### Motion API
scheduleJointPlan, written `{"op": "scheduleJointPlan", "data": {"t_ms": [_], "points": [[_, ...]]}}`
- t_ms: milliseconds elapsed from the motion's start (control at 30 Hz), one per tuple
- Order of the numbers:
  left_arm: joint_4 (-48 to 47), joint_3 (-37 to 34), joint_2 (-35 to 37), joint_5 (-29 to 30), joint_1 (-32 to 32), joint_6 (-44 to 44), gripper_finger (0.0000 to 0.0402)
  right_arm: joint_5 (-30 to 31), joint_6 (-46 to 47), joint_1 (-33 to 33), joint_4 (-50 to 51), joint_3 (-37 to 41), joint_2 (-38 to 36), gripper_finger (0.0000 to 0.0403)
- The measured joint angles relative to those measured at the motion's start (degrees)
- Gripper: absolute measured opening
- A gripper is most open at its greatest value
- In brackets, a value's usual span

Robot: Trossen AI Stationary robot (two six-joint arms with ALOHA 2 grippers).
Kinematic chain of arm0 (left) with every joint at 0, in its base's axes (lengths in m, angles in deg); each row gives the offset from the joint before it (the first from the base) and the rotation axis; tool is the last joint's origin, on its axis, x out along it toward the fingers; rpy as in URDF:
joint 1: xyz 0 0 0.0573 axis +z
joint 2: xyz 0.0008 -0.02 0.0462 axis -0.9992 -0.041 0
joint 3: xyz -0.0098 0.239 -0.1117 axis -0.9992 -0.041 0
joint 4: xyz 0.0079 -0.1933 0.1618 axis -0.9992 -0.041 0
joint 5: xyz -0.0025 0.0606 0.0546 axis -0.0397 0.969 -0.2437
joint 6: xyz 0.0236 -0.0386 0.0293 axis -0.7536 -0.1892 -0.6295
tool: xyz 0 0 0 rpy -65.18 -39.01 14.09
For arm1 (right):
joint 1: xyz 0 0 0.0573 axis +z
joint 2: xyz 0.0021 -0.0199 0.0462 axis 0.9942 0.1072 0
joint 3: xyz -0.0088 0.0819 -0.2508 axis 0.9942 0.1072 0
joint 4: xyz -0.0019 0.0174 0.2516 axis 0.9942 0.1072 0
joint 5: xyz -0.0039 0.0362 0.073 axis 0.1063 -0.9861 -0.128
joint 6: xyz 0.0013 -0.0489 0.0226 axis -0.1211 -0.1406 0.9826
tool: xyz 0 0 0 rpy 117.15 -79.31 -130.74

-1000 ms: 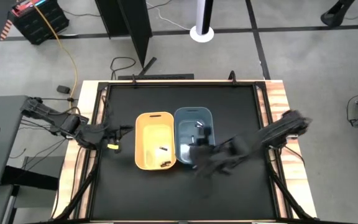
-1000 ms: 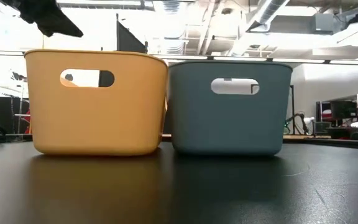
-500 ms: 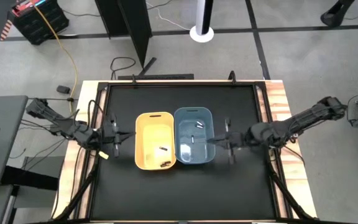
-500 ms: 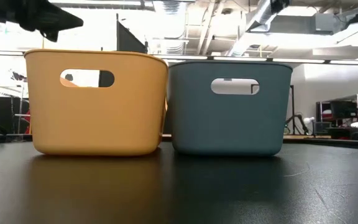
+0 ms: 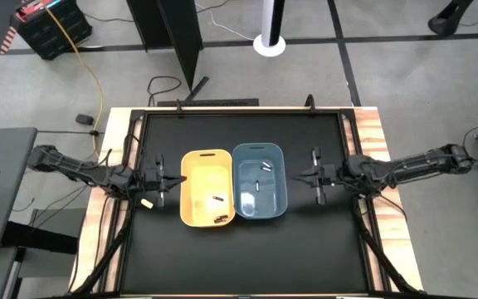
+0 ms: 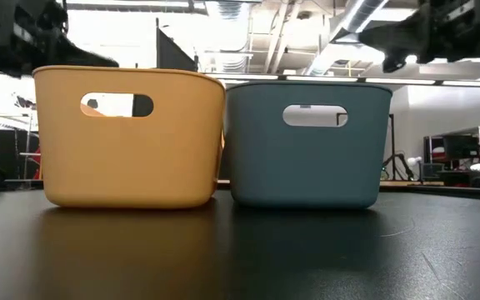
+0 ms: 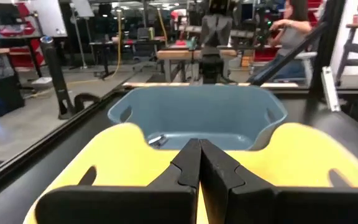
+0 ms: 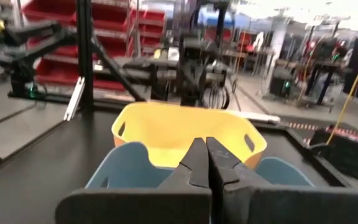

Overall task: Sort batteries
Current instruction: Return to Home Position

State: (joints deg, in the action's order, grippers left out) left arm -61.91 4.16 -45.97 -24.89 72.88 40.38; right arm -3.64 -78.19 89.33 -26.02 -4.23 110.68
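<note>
A yellow bin (image 5: pixel 207 188) and a blue bin (image 5: pixel 260 180) stand side by side at the table's middle. Two dark batteries (image 5: pixel 217 200) lie on the yellow bin's floor, toward its near end. Three pale batteries (image 5: pixel 265 167) lie on the blue bin's floor; one shows in the left wrist view (image 7: pixel 157 140). My left gripper (image 5: pixel 171 178) hovers just left of the yellow bin, shut and empty, its fingertips (image 7: pixel 199 147) pointing at the bins. My right gripper (image 5: pixel 305 176) hovers just right of the blue bin, shut and empty (image 8: pixel 205 144).
The black tabletop (image 5: pixel 247 249) shows bare in front of the bins and behind them. Black rails (image 5: pixel 355 149) run along the table's sides. In the low view both arms show dark above the bins' rims (image 6: pixel 440 29). A person sits in the room beyond (image 7: pixel 294 25).
My right gripper has drawn back from above the blue bin's near part toward the table's right edge and now hovers outside the bin. My left arm has stretched out a little toward the yellow bin. The bins have stayed where they were.
</note>
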Motion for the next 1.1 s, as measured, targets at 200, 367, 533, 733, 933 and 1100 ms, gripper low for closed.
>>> {"op": "scheduleJointPlan", "data": {"t_ms": [200, 367, 533, 733, 933, 1100], "points": [[1.5, -4.53, 5.26, -3.07, 3.36, 0.58, 0.0, 0.02, 0.79, -1.27, 1.29, 6.86, -11.35, 0.0], [-3.06, -4.59, 10.39, -3.43, 4.55, -1.13, 0.0, 0.09, 1.39, -3.12, 10.36, 8.18, -19.62, 0.0], [-10.39, -4.68, 16.6, -3.48, 5.01, -1.5, 0.0, 0.18, 1.65, -5.38, 19.62, 8.22, -28.26, 0.0], [-12.08, -4.53, 20.78, -6.72, 5.27, -3.77, 0.0, 0.46, 2.9, -7.53, 30.68, 8.26, -38.65, 0.0], [-12.71, -4.55, 20.05, -11.1, 7.38, -2.9, 0.0, 0.48, 2.92, -10.35, 32.47, 9.1, -38.85, 0.0], [-12.78, -4.55, 20.18, -11.12, 9.03, -2.92, 0.0, -0.47, 3.06, -12.49, 28.17, 11.51, -37.94, 0.0]]}}
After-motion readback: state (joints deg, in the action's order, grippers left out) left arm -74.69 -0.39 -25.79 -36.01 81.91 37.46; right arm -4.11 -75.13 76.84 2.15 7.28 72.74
